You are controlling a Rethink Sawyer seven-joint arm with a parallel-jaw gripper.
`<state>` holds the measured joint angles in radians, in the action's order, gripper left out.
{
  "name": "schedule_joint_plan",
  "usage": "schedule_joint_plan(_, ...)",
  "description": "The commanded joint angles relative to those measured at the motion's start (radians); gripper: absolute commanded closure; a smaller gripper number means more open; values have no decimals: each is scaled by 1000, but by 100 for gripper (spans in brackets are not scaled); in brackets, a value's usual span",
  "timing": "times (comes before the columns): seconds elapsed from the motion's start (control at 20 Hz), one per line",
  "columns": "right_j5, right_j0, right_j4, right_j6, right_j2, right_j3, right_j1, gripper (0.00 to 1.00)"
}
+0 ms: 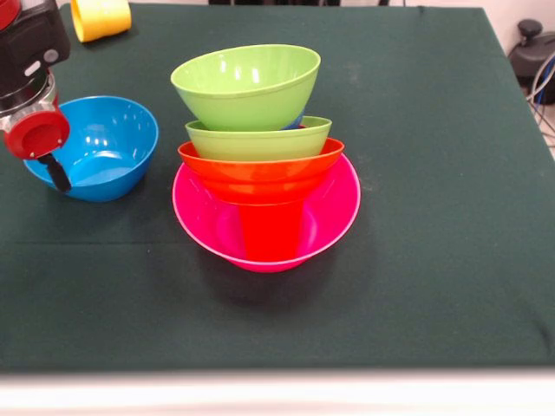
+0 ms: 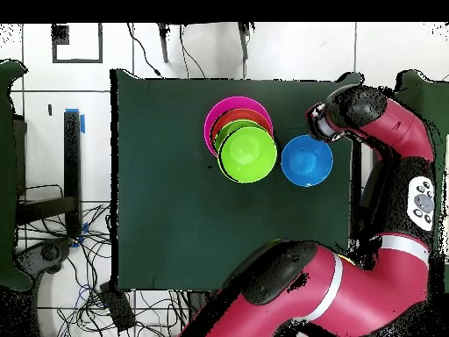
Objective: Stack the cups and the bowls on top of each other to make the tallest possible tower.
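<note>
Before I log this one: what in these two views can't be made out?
- Gripper, front view: cut off by the left edge; open or shut unclear. Overhead, the arm hides it.
- Red cup: seen only over the pink bowl's front rim; top hidden by the orange bowl.
- Yellow cup, front view: cropped by the top edge.

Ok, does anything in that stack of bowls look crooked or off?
Yes. The top lime green bowl sits tilted on the tower, its rim higher on one side, not nested flat in the green bowl below.

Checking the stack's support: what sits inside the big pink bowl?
Inside the pink bowl a red cup shows over its front rim, carrying the orange bowl. Where the cup meets either bowl is covered.
</note>
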<state>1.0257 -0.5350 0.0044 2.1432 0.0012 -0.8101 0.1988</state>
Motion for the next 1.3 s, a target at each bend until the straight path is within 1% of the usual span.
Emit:
schedule_joint_plan(0.05, -97, 28, -17, -23, 89, -98, -64, 0)
schedule_joint_plan(0.1, -98, 25, -16, -27, 91, -90, -70, 0)
schedule_joint_plan(0.25, -119, 22, -17, -34, 92, -105, -69, 0)
schedule_joint_plan(0.3, -106, 22, -16, -36, 91, -78, -83, 0)
schedule_joint_plan(0.45, -113, 23, -17, -38, 88, -88, -79, 0)
schedule_joint_plan(0.5, -107, 24, -19, -38, 87, -67, -95, 0)
schedule_joint_plan(0.6, -110, 25, -22, -41, 86, -57, -104, 0)
schedule_joint_plan(0.8, -125, 25, -28, -52, 86, -57, -111, 0)
schedule_joint_plan(0.9, -122, 27, -34, -62, 83, -51, -115, 0)
schedule_joint_plan(1.05, -139, 26, -39, -73, 83, -71, -109, 0)
schedule_joint_plan(1.2, -134, 24, -48, -110, 88, -63, -111, 0)
schedule_joint_plan(1.25, -134, 23, -52, -125, 90, -62, -111, 100)
schedule_joint_plan(1.3, -133, 24, -53, -125, 88, -64, -109, 100)
